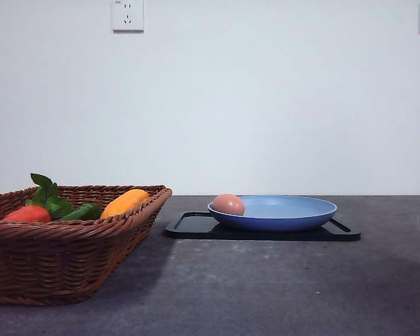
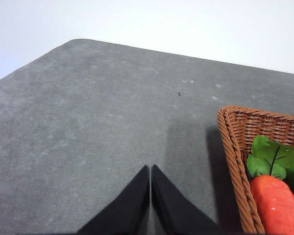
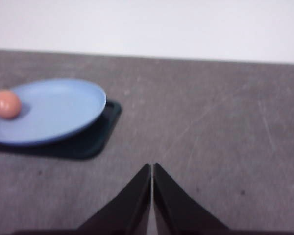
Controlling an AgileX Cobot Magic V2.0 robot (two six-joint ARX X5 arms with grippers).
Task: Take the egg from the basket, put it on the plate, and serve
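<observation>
The brownish-pink egg (image 1: 228,204) lies in the light-blue plate (image 1: 294,210) near its left rim; the right wrist view has the egg (image 3: 5,104) on the same plate (image 3: 59,110). The wicker basket (image 1: 70,259) stands at the front left. My left gripper (image 2: 150,169) is shut with nothing in it, over bare table beside a corner of the basket (image 2: 235,147). My right gripper (image 3: 152,166) is shut and empty, above the table to the right of the plate.
The plate rests on a flat black tray (image 1: 196,225). The basket holds a red tomato-like item (image 1: 28,214), green leaves (image 1: 49,196) and an orange-yellow vegetable (image 1: 124,201). A grey table (image 1: 280,287) meets a white wall behind.
</observation>
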